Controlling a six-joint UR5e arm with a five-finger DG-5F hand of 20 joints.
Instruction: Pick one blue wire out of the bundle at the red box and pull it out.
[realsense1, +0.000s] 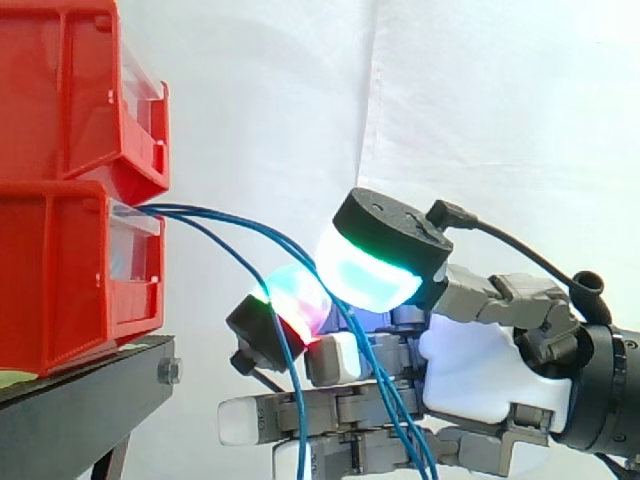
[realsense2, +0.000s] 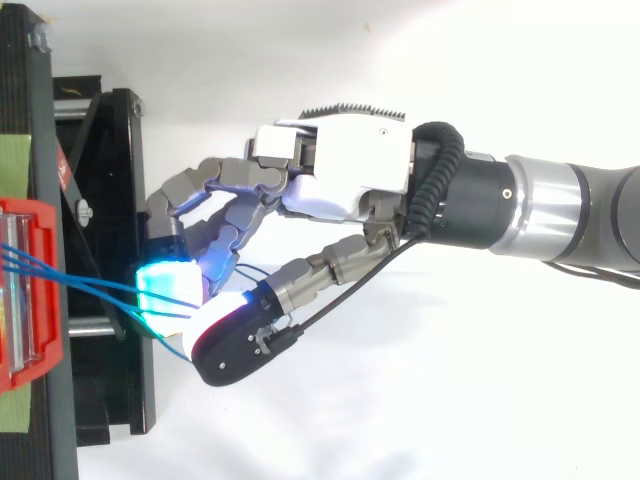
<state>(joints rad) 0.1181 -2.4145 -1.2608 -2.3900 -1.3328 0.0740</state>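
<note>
I read no legible text, no print on the red bins, none on the black stand, no numbers or signs

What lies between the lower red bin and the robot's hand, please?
The blue wires span that gap, running from the lower red bin to the hand, whose pads pinch them; the side view shows it.

Two bright red bins on a black stand. Thin blue wires. The hand is white and grey; its fingers glow cyan, green and magenta-red. Behind, a plain white curtain.
</note>
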